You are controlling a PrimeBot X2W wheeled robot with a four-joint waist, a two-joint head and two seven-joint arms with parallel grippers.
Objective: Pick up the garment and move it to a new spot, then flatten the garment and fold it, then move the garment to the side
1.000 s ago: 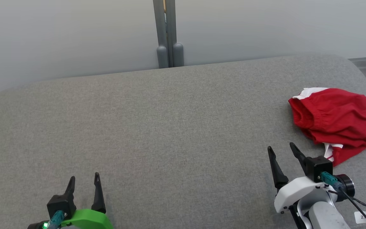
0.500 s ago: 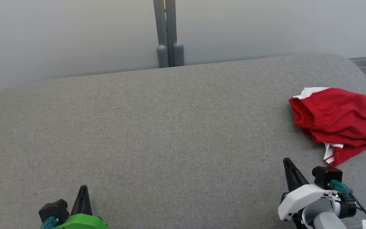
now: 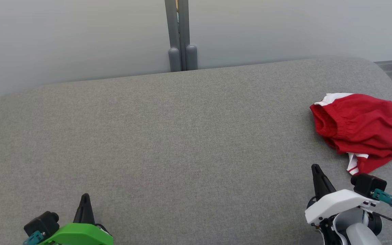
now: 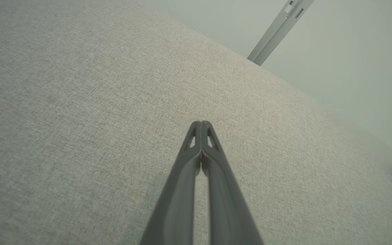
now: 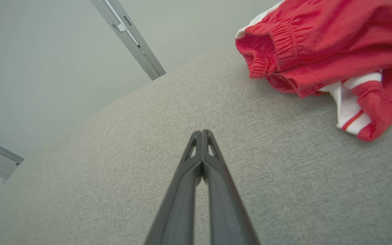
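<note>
Both pairs of fingers pinched together, empty: left gripper [image 3: 85, 198] lower left, right gripper [image 3: 315, 169] lower right. Crumpled red shorts with white trim [image 3: 362, 127] lie at right on grey fabric tabletop [image 3: 182, 136]; right wrist view reveals their elastic waistband [image 5: 277, 37].

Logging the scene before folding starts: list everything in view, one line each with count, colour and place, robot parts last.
garment: one, red with white trim, crumpled near the table's right edge, touched by neither gripper
table: one, grey fabric top, spanning the head view
post: one, grey, upright behind the middle of the table's far edge
wall: one, pale grey, behind the table
left gripper: one, dark fingers on a green mount, lower left, shut and empty
right gripper: one, dark fingers on a white mount, lower right, shut and empty, short of the garment
</note>
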